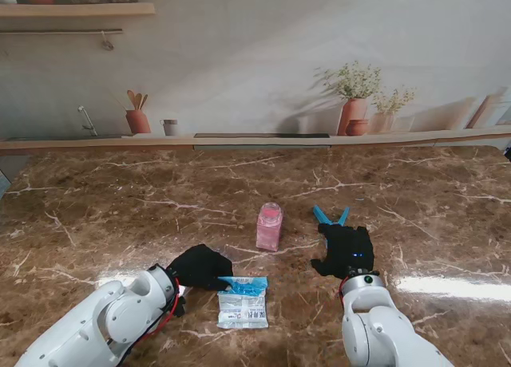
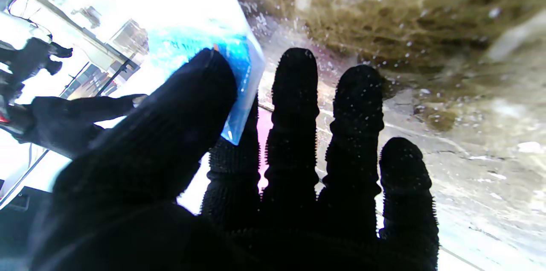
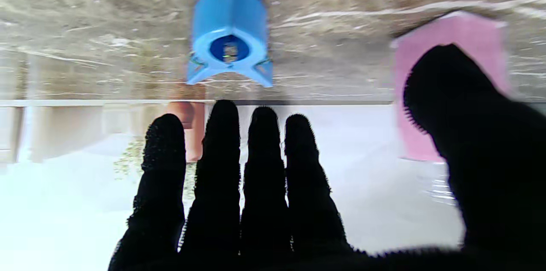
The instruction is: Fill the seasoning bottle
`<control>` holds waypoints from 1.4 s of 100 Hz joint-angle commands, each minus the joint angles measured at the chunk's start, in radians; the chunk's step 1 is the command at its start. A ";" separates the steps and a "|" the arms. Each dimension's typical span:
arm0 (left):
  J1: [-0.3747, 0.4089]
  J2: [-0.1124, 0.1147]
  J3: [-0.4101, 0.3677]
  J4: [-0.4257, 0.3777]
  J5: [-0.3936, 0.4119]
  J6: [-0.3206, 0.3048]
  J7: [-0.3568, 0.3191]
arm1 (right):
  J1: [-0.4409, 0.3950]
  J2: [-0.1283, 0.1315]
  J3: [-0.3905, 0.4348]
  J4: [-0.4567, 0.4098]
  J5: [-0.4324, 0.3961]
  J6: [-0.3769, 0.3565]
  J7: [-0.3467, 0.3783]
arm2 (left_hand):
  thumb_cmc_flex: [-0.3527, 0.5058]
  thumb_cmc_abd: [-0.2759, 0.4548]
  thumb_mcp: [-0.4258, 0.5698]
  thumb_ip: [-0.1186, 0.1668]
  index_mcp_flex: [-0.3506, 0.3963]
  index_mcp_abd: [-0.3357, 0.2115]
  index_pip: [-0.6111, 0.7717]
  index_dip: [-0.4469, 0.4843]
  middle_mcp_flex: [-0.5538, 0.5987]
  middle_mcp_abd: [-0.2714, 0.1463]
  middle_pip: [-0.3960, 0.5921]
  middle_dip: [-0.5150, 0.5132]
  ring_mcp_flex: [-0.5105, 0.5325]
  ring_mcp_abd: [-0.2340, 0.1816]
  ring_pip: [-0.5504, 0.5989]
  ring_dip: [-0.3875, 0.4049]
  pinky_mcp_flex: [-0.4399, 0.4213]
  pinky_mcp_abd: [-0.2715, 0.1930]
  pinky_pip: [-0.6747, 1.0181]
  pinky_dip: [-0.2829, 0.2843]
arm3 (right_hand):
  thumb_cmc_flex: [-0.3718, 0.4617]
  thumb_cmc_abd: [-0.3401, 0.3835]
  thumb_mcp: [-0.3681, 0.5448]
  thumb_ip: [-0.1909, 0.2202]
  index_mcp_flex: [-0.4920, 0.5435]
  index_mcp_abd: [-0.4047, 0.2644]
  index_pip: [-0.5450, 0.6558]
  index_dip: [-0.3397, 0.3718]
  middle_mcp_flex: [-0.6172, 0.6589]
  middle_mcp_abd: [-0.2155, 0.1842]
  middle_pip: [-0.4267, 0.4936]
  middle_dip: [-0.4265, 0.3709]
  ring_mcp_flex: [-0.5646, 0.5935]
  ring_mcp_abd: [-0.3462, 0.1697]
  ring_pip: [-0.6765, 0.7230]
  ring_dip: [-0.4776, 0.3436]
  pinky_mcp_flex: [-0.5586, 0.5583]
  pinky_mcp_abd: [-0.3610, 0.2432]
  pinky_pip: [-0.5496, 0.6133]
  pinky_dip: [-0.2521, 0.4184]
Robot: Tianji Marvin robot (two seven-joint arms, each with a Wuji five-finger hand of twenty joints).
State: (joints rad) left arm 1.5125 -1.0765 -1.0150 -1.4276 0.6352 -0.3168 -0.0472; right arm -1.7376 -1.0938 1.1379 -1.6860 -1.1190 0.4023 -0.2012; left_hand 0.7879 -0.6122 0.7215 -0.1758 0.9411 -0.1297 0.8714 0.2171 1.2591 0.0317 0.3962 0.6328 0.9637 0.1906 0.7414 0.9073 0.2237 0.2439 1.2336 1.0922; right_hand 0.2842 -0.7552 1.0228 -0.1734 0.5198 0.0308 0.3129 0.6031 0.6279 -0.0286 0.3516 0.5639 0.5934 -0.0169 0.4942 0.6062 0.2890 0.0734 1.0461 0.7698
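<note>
The pink seasoning bottle (image 1: 269, 226) stands upright mid-table; it also shows in the right wrist view (image 3: 452, 49). A white seasoning packet (image 1: 243, 303) with a blue top edge lies nearer to me. My left hand (image 1: 200, 266) is shut on that blue edge, and the left wrist view shows the thumb (image 2: 187, 104) pinching the packet (image 2: 200, 45) against the index finger. My right hand (image 1: 345, 250) hovers open to the right of the bottle, fingers (image 3: 264, 164) straight and holding nothing. A blue two-pronged plastic tool (image 1: 330, 216) lies just beyond its fingertips, also in the right wrist view (image 3: 230, 36).
The brown marble table (image 1: 120, 207) ends at a ledge along the back wall. That wall is a printed kitchen backdrop with pots (image 1: 354, 116) and utensils (image 1: 137, 112).
</note>
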 commanded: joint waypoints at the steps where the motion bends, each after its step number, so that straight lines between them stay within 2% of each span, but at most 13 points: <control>1: 0.005 0.004 -0.001 -0.003 0.002 0.000 -0.001 | 0.031 0.002 0.016 0.039 0.026 0.003 0.000 | 0.008 -0.017 0.056 -0.022 0.058 -0.058 0.031 0.008 0.061 -0.027 -0.003 0.015 0.034 -0.002 0.001 -0.008 -0.005 -0.010 0.047 -0.004 | -0.036 0.026 -0.037 0.040 -0.056 0.036 -0.032 0.003 -0.079 0.024 -0.001 -0.022 -0.063 0.008 -0.019 -0.024 -0.024 -0.013 -0.032 0.007; 5: 0.004 0.004 -0.001 -0.003 0.002 -0.002 -0.001 | 0.040 0.003 0.029 0.044 0.029 -0.002 0.016 | 0.008 -0.018 0.057 -0.021 0.058 -0.057 0.032 0.008 0.060 -0.028 -0.004 0.015 0.033 -0.002 0.001 -0.008 -0.007 -0.009 0.046 -0.005 | -0.026 0.043 -0.042 0.045 -0.056 0.033 -0.031 0.006 -0.094 0.026 -0.001 -0.029 -0.070 0.008 -0.021 -0.029 -0.025 -0.011 -0.036 0.012; 12: 0.002 0.004 -0.001 -0.002 0.001 -0.004 -0.003 | 0.053 0.006 0.062 0.052 0.036 -0.046 0.028 | 0.006 -0.017 0.060 -0.021 0.057 -0.057 0.032 0.009 0.061 -0.028 -0.005 0.015 0.030 -0.002 0.000 -0.009 -0.011 -0.006 0.044 -0.007 | 0.041 0.077 -0.023 0.079 -0.057 0.003 -0.026 0.014 -0.126 0.029 -0.006 -0.048 -0.101 0.005 -0.044 -0.051 -0.052 -0.011 -0.079 0.004; 23: -0.002 0.004 0.001 0.002 -0.005 -0.007 -0.005 | 0.045 0.024 0.130 0.009 -0.027 -0.155 0.112 | 0.005 -0.018 0.064 -0.022 0.056 -0.057 0.032 0.010 0.060 -0.030 -0.006 0.016 0.030 -0.003 0.000 -0.008 -0.014 -0.007 0.042 -0.009 | 0.131 0.088 0.193 0.108 -0.070 -0.084 -0.009 0.046 -0.200 0.030 -0.006 -0.067 -0.193 -0.006 -0.066 -0.079 -0.113 -0.023 -0.178 -0.013; 32: -0.004 0.003 0.003 0.003 -0.011 -0.006 -0.008 | 0.060 0.033 0.159 0.005 -0.047 -0.210 0.162 | 0.004 -0.018 0.065 -0.022 0.055 -0.056 0.031 0.010 0.060 -0.028 -0.007 0.016 0.028 -0.003 -0.001 -0.009 -0.015 -0.009 0.041 -0.010 | 0.223 0.053 0.315 0.106 -0.087 -0.145 -0.028 0.051 -0.244 0.022 0.001 -0.070 -0.249 -0.016 -0.063 -0.087 -0.144 -0.035 -0.228 -0.016; 42: -0.003 0.004 0.002 -0.002 -0.014 -0.004 -0.015 | 0.089 0.041 0.171 0.019 -0.072 -0.253 0.198 | 0.005 -0.016 0.066 -0.023 0.054 -0.056 0.031 0.010 0.058 -0.029 -0.008 0.016 0.026 -0.003 -0.002 -0.009 -0.018 -0.013 0.039 -0.011 | 0.334 0.024 0.385 0.102 -0.088 -0.183 -0.048 0.046 -0.268 0.016 0.005 -0.074 -0.280 -0.020 -0.057 -0.093 -0.159 -0.044 -0.257 -0.015; 47: -0.002 0.005 0.001 -0.003 -0.015 -0.003 -0.017 | 0.110 0.044 0.168 0.038 -0.081 -0.273 0.201 | 0.006 -0.015 0.066 -0.023 0.052 -0.054 0.030 0.010 0.057 -0.028 -0.009 0.016 0.024 -0.002 -0.003 -0.009 -0.019 -0.014 0.038 -0.012 | 0.359 0.013 0.399 0.095 -0.088 -0.190 -0.060 0.040 -0.281 0.015 0.010 -0.076 -0.302 -0.022 -0.054 -0.097 -0.169 -0.049 -0.272 -0.017; 65: 0.000 0.006 -0.003 -0.008 -0.012 0.000 -0.024 | 0.198 0.059 0.120 0.125 -0.104 -0.313 0.254 | 0.007 -0.014 0.066 -0.023 0.049 -0.053 0.029 0.011 0.055 -0.028 -0.010 0.017 0.017 0.001 -0.006 -0.008 -0.024 -0.012 0.035 -0.013 | 0.356 -0.014 0.390 0.089 -0.108 -0.181 -0.103 0.017 -0.321 0.019 0.013 -0.082 -0.332 -0.024 -0.045 -0.104 -0.180 -0.054 -0.287 -0.018; 83: 0.001 0.010 -0.007 -0.013 0.008 -0.002 -0.026 | 0.279 0.071 0.049 0.237 -0.102 -0.324 0.278 | 0.006 -0.011 0.068 -0.023 0.046 -0.051 0.029 0.012 0.051 -0.025 -0.008 0.020 0.012 -0.001 -0.002 -0.003 -0.032 -0.006 0.029 -0.015 | 0.292 -0.044 0.350 0.073 -0.105 -0.159 -0.109 0.012 -0.333 0.020 0.025 -0.084 -0.332 -0.026 -0.031 -0.105 -0.174 -0.056 -0.282 -0.019; 110: 0.004 0.011 -0.009 -0.015 0.013 -0.004 -0.028 | 0.349 0.079 -0.030 0.363 -0.060 -0.319 0.290 | 0.003 -0.009 0.073 -0.025 0.041 -0.047 0.029 0.014 0.042 -0.026 -0.004 0.028 -0.003 0.001 -0.002 0.005 -0.042 0.001 0.020 -0.016 | 0.267 -0.021 0.270 0.051 -0.081 -0.169 -0.080 0.031 -0.341 0.020 0.051 -0.092 -0.333 -0.029 -0.008 -0.110 -0.172 -0.060 -0.267 -0.026; 120: 0.005 0.012 -0.010 -0.017 0.015 -0.004 -0.031 | 0.362 0.080 -0.047 0.393 -0.043 -0.319 0.281 | 0.000 -0.010 0.074 -0.027 0.039 -0.047 0.030 0.017 0.039 -0.026 -0.003 0.031 -0.006 0.000 -0.003 0.007 -0.043 0.003 0.018 -0.015 | 0.247 -0.024 0.232 0.041 -0.040 -0.200 -0.030 0.064 -0.341 0.019 0.064 -0.095 -0.358 -0.033 -0.006 -0.115 -0.172 -0.067 -0.254 -0.029; 136: 0.009 0.014 -0.014 -0.020 0.027 -0.007 -0.032 | 0.362 0.080 -0.054 0.409 -0.041 -0.317 0.261 | -0.014 -0.025 0.066 -0.034 0.028 -0.042 0.027 0.018 0.021 -0.028 -0.001 0.041 -0.025 0.000 -0.010 0.011 -0.055 0.013 0.008 -0.016 | 0.197 -0.022 0.177 0.021 0.148 -0.314 0.199 0.203 -0.309 0.007 0.082 -0.094 -0.380 -0.039 0.008 -0.126 -0.170 -0.077 -0.216 -0.028; 140: 0.009 0.015 -0.015 -0.021 0.029 -0.009 -0.033 | 0.358 0.080 -0.052 0.408 -0.042 -0.318 0.254 | -0.025 -0.031 0.055 -0.036 0.023 -0.040 0.026 0.021 0.009 -0.026 0.005 0.048 -0.034 0.001 -0.014 0.014 -0.060 0.017 0.002 -0.017 | 0.206 -0.037 0.143 -0.079 0.191 -0.357 0.264 0.201 -0.292 -0.001 0.082 -0.095 -0.374 -0.042 0.009 -0.130 -0.168 -0.078 -0.208 -0.031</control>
State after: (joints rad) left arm 1.5145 -1.0667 -1.0295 -1.4467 0.6572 -0.3227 -0.0763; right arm -1.3632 -1.0174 1.0859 -1.2919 -1.1587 0.0801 0.0437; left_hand 0.7874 -0.6143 0.7283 -0.1856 0.9413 -0.1297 0.8714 0.2181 1.2592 0.0304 0.3962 0.6583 0.9590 0.1914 0.7409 0.9069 0.1880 0.2430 1.2337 1.0812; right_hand 0.5073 -0.7772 1.1940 -0.1519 0.5690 -0.2150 0.4019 0.7596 0.3198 -0.0119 0.4201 0.4885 0.2424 -0.0396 0.4933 0.5031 0.1214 0.0104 0.8097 0.7608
